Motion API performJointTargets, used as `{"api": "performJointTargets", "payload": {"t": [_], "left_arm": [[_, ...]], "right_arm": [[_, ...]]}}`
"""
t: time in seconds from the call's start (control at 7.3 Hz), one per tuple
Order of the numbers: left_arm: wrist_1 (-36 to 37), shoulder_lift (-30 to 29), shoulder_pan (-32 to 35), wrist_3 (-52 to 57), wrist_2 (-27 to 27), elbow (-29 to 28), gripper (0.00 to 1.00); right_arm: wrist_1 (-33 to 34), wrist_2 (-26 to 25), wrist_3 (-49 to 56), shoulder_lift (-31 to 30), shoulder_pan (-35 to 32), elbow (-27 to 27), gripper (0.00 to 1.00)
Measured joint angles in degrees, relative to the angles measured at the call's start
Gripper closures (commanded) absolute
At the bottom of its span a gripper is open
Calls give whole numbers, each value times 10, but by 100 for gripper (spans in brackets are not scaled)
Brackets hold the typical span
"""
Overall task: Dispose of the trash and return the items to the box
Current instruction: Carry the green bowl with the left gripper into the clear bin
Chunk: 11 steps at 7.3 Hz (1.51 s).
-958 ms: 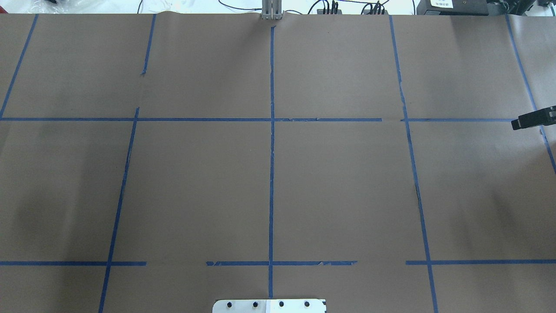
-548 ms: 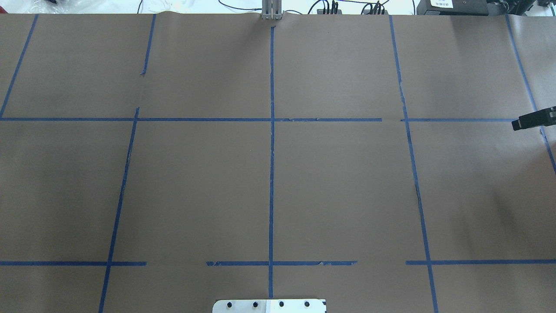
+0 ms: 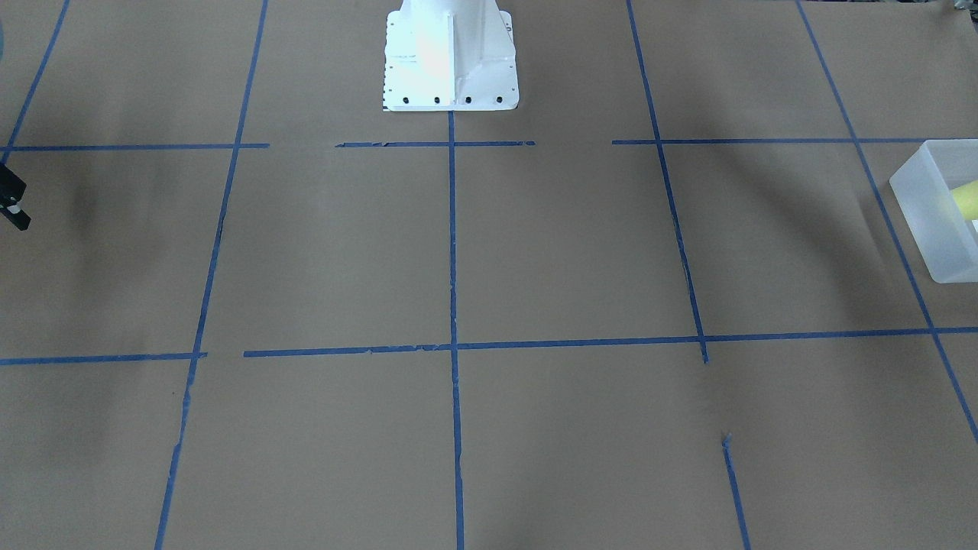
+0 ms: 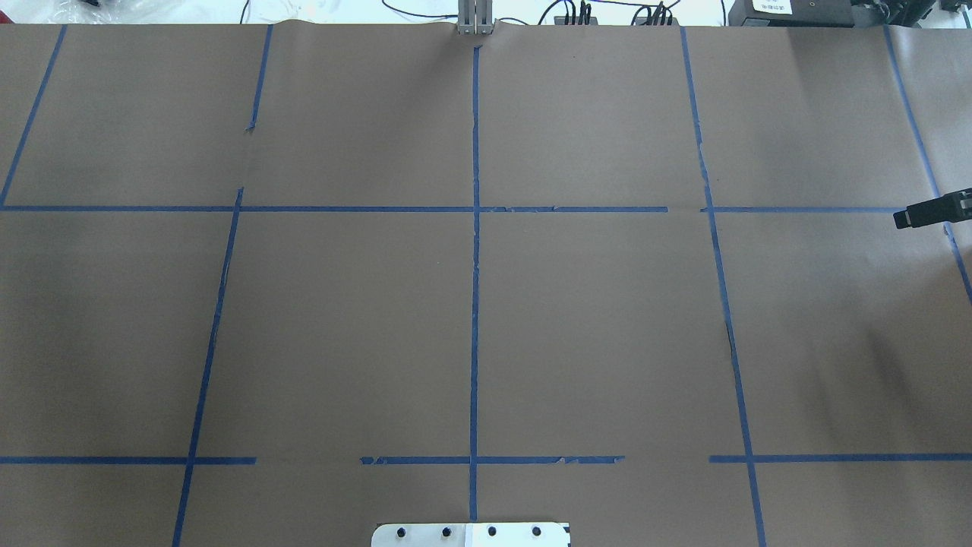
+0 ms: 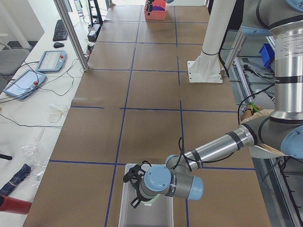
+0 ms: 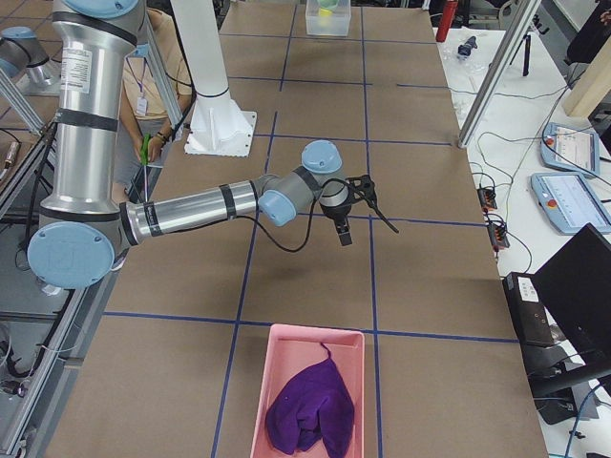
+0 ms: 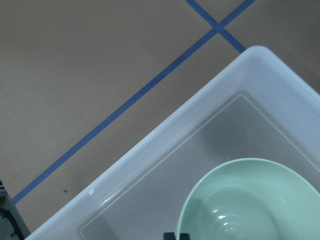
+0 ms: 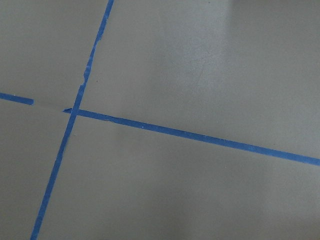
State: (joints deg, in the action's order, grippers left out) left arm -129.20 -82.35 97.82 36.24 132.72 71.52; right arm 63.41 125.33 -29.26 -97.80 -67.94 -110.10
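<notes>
The translucent white box (image 3: 921, 218) stands at the table's end on my left, and the yellow cup (image 3: 965, 200) lies inside it. In the left wrist view my left gripper holds a pale green bowl (image 7: 250, 200) over the box. My left gripper (image 7: 177, 236) hangs over the box (image 5: 124, 213). Its fingertips sit close together right at the bowl's rim. My right gripper (image 6: 365, 221) hovers above bare table near the right end, open and empty. It also shows at the edge of the overhead view (image 4: 932, 212) and of the front view (image 3: 11, 200).
A pink bin (image 6: 305, 391) with a purple cloth (image 6: 307, 412) in it stands at the table's right end. The robot's white base (image 3: 449, 57) is at the near middle edge. Brown paper with blue tape lines covers the table (image 4: 471, 304).
</notes>
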Motion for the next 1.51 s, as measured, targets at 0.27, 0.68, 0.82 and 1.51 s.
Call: {"api": "performJointTargets", "payload": {"t": [0.27, 0.68, 0.82, 1.51], "left_arm": [[1, -8, 1, -2, -8, -4, 100], [83, -45, 25, 4, -7, 23, 100], [105, -49, 32, 13, -8, 30, 100], [16, -17, 37, 18, -22, -23, 85]], "right_arm": [[-7, 0, 0, 0, 0, 3, 0], [-10, 0, 0, 0, 0, 3, 0], [-10, 0, 0, 0, -1, 3, 0], [-11, -1, 0, 0, 0, 4, 0]]}}
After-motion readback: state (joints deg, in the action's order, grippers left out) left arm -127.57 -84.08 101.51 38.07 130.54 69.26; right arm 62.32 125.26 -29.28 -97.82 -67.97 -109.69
